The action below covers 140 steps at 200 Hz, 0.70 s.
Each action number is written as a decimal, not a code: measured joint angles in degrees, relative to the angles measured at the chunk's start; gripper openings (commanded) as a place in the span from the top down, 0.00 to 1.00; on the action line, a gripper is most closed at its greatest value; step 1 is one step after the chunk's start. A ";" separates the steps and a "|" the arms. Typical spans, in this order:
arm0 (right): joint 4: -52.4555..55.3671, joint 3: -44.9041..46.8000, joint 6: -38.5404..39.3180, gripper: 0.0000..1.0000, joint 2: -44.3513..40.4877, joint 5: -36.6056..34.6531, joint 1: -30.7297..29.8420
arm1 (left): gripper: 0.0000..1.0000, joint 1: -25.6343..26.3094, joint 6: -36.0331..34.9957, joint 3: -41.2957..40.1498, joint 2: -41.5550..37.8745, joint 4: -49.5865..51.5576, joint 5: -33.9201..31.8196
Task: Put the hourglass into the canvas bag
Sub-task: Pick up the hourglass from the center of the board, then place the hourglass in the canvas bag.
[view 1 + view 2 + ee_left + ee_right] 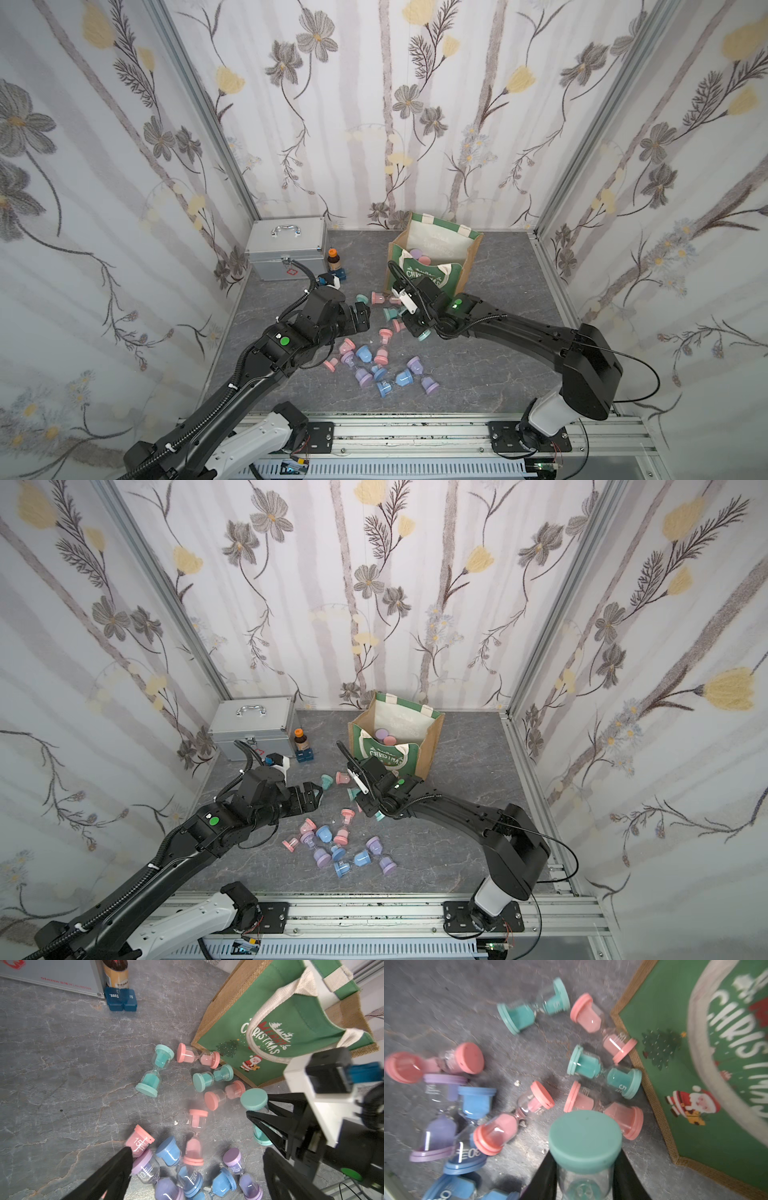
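My right gripper [584,1178] is shut on a teal hourglass [585,1138], its glass body clamped between the two black fingers and its round cap facing the camera. In both top views this gripper [413,324] [370,806] hovers just in front of the canvas bag [451,274] [390,756], a green tote with jute sides standing open, with purple and pink hourglasses [417,254] inside. Several more pink, blue, purple and teal hourglasses [374,365] [193,1136] lie on the grey table. My left gripper [365,316] [198,1150] hangs open above them, holding nothing.
A silver metal case [286,245] stands at the back left, with a brown bottle [331,259] and a blue pill box [120,999] beside it. Flowered walls close in the back and both sides. The bag's white handle [270,1014] droops over its front.
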<state>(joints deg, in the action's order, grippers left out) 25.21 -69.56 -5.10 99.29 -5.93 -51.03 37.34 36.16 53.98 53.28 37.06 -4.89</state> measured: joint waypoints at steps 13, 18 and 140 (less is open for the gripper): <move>0.17 -2.23 -0.44 0.77 -1.88 0.07 0.81 | 0.00 0.00 -0.28 1.22 0.63 -0.04 -0.07; 0.37 -3.21 -0.74 0.77 -2.40 0.07 1.09 | 0.00 0.00 -0.55 1.64 0.87 -0.07 -0.09; 0.81 -26.86 -7.30 0.78 -0.33 -3.96 16.09 | 0.00 0.00 -4.46 10.40 10.56 -5.31 2.16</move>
<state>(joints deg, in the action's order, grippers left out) 26.02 -96.42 -12.40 98.96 -9.89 -34.94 37.34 31.70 64.38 63.83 31.75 -2.72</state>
